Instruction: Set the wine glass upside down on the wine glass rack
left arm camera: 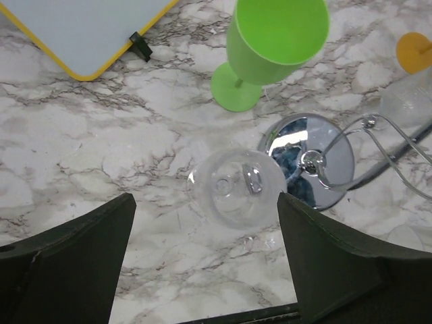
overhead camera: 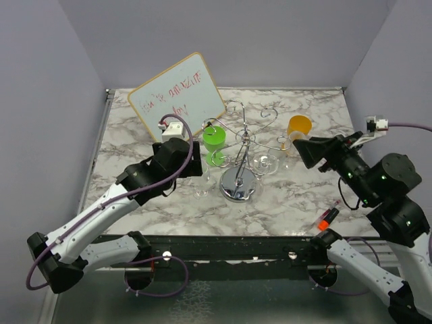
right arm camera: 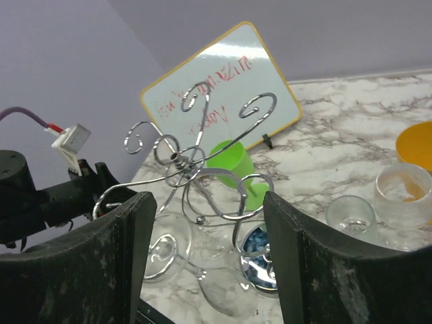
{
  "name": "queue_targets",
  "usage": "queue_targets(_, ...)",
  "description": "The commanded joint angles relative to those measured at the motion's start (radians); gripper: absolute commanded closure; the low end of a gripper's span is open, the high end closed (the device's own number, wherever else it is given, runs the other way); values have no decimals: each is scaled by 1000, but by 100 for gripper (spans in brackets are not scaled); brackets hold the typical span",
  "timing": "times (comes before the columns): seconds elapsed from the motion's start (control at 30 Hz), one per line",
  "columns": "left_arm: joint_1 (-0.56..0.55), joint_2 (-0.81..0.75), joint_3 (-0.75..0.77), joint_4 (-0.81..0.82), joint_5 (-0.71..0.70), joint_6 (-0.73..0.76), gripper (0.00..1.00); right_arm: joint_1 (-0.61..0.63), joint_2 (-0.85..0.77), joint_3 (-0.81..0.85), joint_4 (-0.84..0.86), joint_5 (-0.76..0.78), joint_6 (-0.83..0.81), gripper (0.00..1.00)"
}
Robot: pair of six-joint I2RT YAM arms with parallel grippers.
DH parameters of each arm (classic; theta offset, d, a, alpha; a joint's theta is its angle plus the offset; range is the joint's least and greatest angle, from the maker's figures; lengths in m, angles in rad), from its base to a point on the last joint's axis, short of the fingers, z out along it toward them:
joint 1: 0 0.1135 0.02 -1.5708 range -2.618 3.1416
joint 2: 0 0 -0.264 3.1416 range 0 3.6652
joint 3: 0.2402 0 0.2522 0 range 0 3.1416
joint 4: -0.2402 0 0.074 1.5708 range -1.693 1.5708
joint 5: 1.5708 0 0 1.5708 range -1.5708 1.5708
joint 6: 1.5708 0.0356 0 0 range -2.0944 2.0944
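Wine glass [left arm camera: 235, 187] stands on marble surface [left arm camera: 81, 155], just beside mirrored base of wine glass rack [left arm camera: 317, 158]. My left tool [left arm camera: 204, 202] hovers above it, jaws wide, empty; right tool [right arm camera: 208, 202] open, facing rack. I judge glass light, slick, fragile: grip bowl gently.

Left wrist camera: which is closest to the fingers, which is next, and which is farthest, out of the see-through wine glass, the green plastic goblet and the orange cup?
1. The clear wine glass: just ahead, in the gap between the left fingers.
2. The green plastic goblet: farther on, upper middle.
3. The orange cup: farthest, top right corner.
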Motion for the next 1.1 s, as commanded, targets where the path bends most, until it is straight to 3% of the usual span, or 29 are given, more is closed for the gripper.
queue_targets(0.0,148,45,14,1,225,9,21,2,75,24,-20,120,19,31)
queue_targets(0.2,235,81,10,1,384,34,43,2,105,41,0,112,-9,31)
queue_targets(0.3,242,104,22,4,437,40,45,2,108,40,23,102,-17,32)
queue_targets(0.47,252,160,30,5,436,65,44,3,122,42,57,92,-29,32)
queue_targets(0.63,255,230,62,-32,409,92,49,2,129,63,68,97,-48,31)
queue_targets(1.07,260,329,167,-129,408,200,76,2,133,65,101,75,-62,32)
